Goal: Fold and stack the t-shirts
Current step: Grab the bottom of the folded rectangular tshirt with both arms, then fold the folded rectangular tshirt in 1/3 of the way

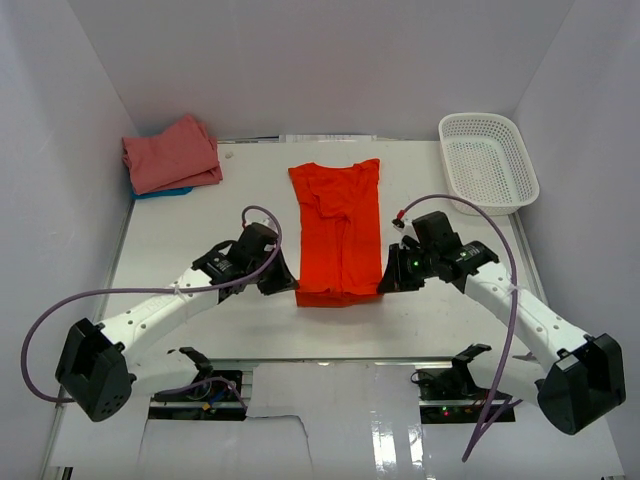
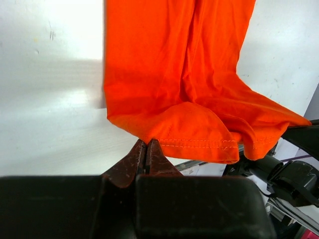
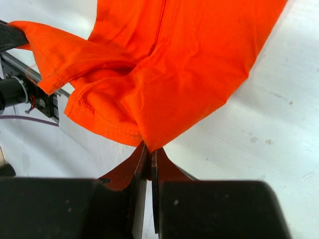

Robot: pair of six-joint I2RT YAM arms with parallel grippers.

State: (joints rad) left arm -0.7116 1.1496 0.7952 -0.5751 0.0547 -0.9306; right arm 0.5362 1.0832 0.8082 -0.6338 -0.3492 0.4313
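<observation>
Your table (image 1: 180, 230) ran white from the near edge to the far wall. Your left arm (image 1: 160, 310) lay stretched low from its base at the near left, angled in towards the centre; your right arm (image 1: 520, 305) mirrored it from the near right, forearm slanting in and wrist turned towards the middle.

The orange-red t-shirt (image 1: 336, 230) lay in the middle of the table between the two wrists, folded lengthwise into a long strip, its collar end far and its hem near. The white mesh basket (image 1: 476, 118) sat at the far right corner, well apart from the shirt. The salmon-pink t-shirt (image 1: 170, 155) lay folded at the far left corner; a sliver of the blue t-shirt (image 1: 165, 192) showed under its near edge.

Your left gripper (image 1: 290, 285) had its jaws pressed together on the near left corner of the orange-red hem; the left wrist view showed the stitched edge right at the fingertips (image 2: 158, 162), the cloth fanning away beyond them. Your right gripper (image 1: 385, 283) was likewise clamped on the near right corner; in the right wrist view the fold came to a point between its fingertips (image 3: 135, 167).
</observation>
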